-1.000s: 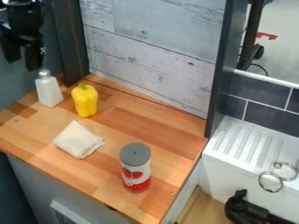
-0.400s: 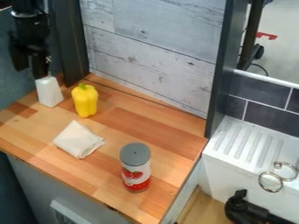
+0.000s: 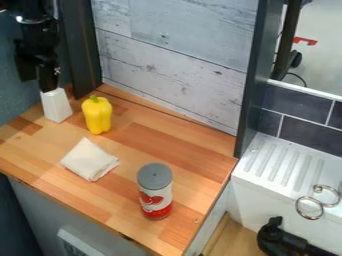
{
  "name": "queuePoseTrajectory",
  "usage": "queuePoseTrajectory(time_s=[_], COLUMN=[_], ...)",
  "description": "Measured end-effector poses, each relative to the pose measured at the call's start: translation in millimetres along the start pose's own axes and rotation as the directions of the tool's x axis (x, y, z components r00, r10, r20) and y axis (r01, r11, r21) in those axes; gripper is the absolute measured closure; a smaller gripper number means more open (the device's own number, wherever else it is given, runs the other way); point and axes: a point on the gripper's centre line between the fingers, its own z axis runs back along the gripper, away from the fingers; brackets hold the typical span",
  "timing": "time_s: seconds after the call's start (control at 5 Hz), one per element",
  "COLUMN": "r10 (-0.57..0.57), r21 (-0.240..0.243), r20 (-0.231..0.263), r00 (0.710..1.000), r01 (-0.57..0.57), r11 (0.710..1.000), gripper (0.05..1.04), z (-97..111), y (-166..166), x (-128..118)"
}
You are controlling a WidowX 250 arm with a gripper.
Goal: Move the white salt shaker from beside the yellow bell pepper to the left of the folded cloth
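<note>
So the gripper (image 3: 38,85) is up in the top left, hanging right over the back left corner of the table (image 3: 143,132), and its fingers are spread apart. One of them is in front of the top of a white shaker (image 3: 57,106), so I honestly can't tell if it's touching it or just in line with it from this angle. The shaker is standing upright near that back left corner. Just beside it, on the side toward the middle of the table, there's a yellow bell pepper (image 3: 97,116) standing up with its green stem on top. A bit nearer the camera is a folded off-white cloth (image 3: 89,160) lying flat-ish on the wood. Then toward the front right part of the table you've got a can (image 3: 155,192), upright, gray lid, white and red label with tomatoes on it. Behind it all is a whitewashed wood panel (image 3: 174,55) between dark posts. Off to the right, past the table's edge, is a white sink (image 3: 287,167) with ridges along the top, dark tiles (image 3: 304,100) behind it, a couple of metal rings (image 3: 308,207) on its near side, and some black curved thing (image 3: 274,237) down in the lower right corner.
</note>
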Motion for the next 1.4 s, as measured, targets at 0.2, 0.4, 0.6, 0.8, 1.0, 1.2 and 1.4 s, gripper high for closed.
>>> queuePoseTrajectory(time_s=[0.2,0.4,0.6,0.8,1.0,1.2,1.4], r10=[-0.013,-0.010,0.000,0.010,0.013,0.034,0.098], r21=[0.005,0.007,-0.029,-0.029,-0.046,-0.065,-0.063], r20=[0.014,0.027,0.020,0.037,0.049,0.024,-0.019], r00=[1.000,1.000,1.000,0.999,0.999,0.999,0.995], r01=[0.013,0.010,0.000,-0.009,-0.011,-0.033,-0.099], r11=[1.000,1.000,1.000,1.000,0.999,0.997,0.993], gripper=[0.083,0.121,0.355,0.565,0.569,0.569,0.569], z=[-4.6,-8.4,-16.6,-15.5,-15.3,-15.6,7.8], y=[2.6,2.8,-0.4,0.4,-2.2,-6.8,-19.2], x=[5.4,9.2,12.9,15.3,17.3,12.6,-12.8])
